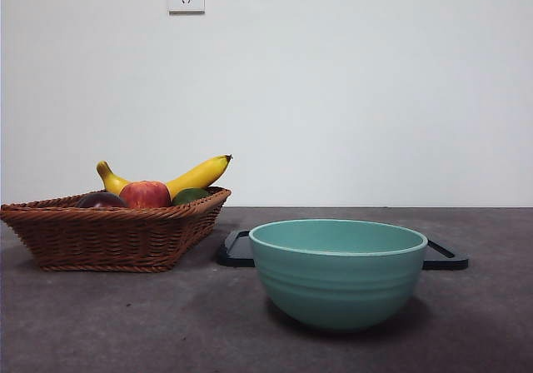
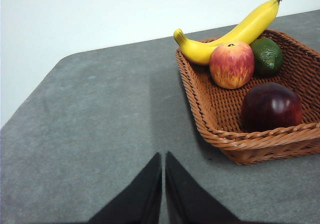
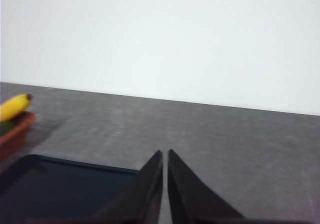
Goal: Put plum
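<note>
On your left, the wicker basket sits on the grey surface. The plum lies inside it near the front rim, with the red-and-yellow apple, the dark green fruit and the banana behind. Your left hand hangs over bare surface beside the basket, jaws nearly together, holding nothing. Further right, the teal bowl stands in front of a flat black tray. Your right hand moves above that tray's edge, jaws likewise pressed narrow and empty.
</note>
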Action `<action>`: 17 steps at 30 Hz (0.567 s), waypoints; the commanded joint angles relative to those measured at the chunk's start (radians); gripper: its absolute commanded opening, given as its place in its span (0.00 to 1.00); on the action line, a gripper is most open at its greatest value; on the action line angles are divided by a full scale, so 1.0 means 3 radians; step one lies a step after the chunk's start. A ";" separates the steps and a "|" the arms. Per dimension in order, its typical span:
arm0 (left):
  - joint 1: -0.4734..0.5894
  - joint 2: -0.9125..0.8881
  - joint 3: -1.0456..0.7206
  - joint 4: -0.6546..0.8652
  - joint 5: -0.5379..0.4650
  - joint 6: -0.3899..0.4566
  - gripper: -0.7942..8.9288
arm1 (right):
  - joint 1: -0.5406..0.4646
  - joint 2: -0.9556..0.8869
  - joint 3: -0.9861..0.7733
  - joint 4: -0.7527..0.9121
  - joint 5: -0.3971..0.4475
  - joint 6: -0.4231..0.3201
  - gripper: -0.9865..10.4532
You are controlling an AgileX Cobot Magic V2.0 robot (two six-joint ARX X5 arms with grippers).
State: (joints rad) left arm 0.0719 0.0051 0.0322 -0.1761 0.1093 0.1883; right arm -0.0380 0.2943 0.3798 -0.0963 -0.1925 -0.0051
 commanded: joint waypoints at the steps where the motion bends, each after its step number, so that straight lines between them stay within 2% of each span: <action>1: 0.0006 -0.0006 -0.0069 -0.0025 0.0005 -0.0034 0.09 | -0.0052 -0.0181 -0.0273 0.0186 0.0066 -0.0046 0.09; 9: 0.0006 -0.0008 -0.0069 -0.0025 0.0005 -0.0034 0.09 | -0.0066 -0.0647 -0.0891 0.0248 0.0158 -0.0005 0.09; 17: 0.0006 -0.0008 -0.0069 -0.0025 0.0005 -0.0034 0.09 | -0.0065 -0.0865 -0.1202 0.0244 0.0159 0.0094 0.09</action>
State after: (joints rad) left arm 0.0719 0.0051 0.0322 -0.1761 0.1093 0.1883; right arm -0.0559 0.0399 0.0269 -0.0326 -0.1513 0.0063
